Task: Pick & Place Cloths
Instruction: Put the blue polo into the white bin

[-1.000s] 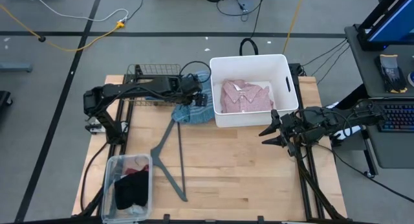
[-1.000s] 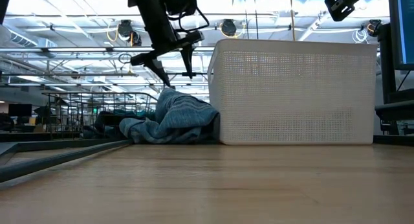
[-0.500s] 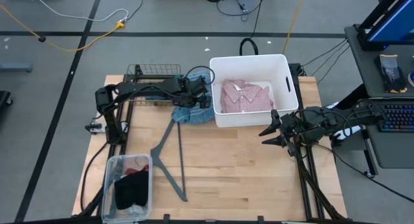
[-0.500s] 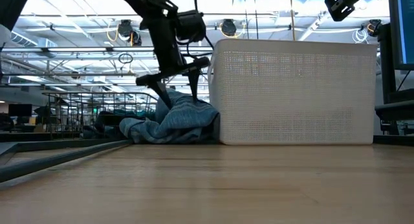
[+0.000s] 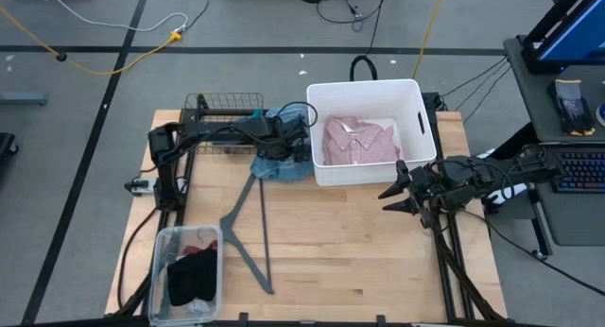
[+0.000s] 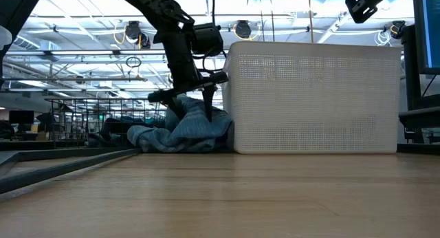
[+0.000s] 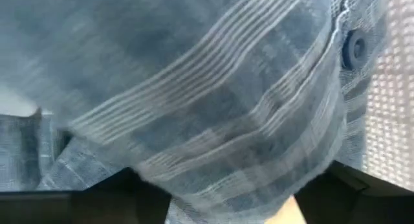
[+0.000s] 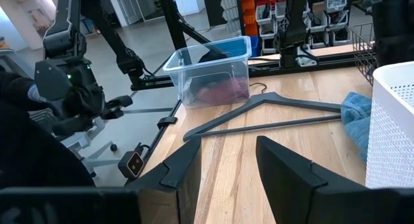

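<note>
A crumpled blue-plaid shirt (image 5: 277,163) (image 6: 184,132) lies on the table, leaning against the left wall of the white tub (image 5: 369,84) (image 6: 309,93). A pink button shirt (image 5: 359,141) lies inside the tub. My left gripper (image 5: 291,143) (image 6: 187,106) stands open, pointing steeply down, its tips in the top of the blue shirt, which fills the left wrist view (image 7: 226,107). My right gripper (image 5: 392,199) (image 8: 226,166) waits open and level, over the table's right side, holding nothing. My left gripper comes at the blue-plaid shirt from above, slanting down. Its open fingers (image 6: 206,104) stand sunk into the top of the heap, with a hump of the cloth (image 7: 220,153) between them. The shirt lies slack on the table, its side against the tub.
A grey V-shaped hanger bar (image 5: 250,228) (image 8: 272,114) lies on the wood near the middle left. A clear bin (image 5: 186,270) (image 8: 210,72) with dark and maroon cloths stands at the near left corner. A wire basket (image 5: 222,119) sits at the far left.
My left gripper has come down and a little toward the white tub, tipping more steeply, its fingers staying open. Its tips, which hung above the blue-plaid shirt, now stand in the top of the heap. The shirt has kept its place.
</note>
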Controlling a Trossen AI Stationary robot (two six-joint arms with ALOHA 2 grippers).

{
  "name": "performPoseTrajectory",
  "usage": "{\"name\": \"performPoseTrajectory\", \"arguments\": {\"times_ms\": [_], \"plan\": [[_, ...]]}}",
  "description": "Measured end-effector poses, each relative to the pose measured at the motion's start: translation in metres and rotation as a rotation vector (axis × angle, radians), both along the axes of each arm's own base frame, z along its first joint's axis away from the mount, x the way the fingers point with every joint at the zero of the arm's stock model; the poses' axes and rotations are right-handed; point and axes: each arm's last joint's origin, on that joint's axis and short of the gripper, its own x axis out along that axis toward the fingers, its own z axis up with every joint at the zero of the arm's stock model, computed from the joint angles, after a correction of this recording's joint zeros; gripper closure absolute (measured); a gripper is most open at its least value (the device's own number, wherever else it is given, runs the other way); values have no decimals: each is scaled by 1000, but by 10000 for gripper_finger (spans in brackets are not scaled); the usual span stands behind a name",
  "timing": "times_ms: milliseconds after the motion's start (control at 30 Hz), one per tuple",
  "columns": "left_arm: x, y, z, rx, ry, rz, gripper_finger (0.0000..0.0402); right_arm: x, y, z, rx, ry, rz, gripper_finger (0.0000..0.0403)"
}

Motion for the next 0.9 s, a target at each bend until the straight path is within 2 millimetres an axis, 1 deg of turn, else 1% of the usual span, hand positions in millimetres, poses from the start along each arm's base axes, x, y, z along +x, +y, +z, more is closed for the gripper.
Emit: {"name": "performPoseTrajectory", "arguments": {"times_ms": [100,333,533,600,767,900], "plan": [[0,1,1,14,1,10,172,0,0,0,0,0,0,264],[0,1,1,19,1,16,286,0,0,0,0,0,0,264],[-5,-1,15,48,-23,25,378,0,0,0,0,1,0,264],[-7,-1,24,81,-43,35,391,0,0,0,0,0,0,264],[-18,-5,53,139,-112,50,392,0,0,0,0,1,1,264],[-28,-11,84,213,-207,58,394,0,0,0,0,1,0,264]]}}
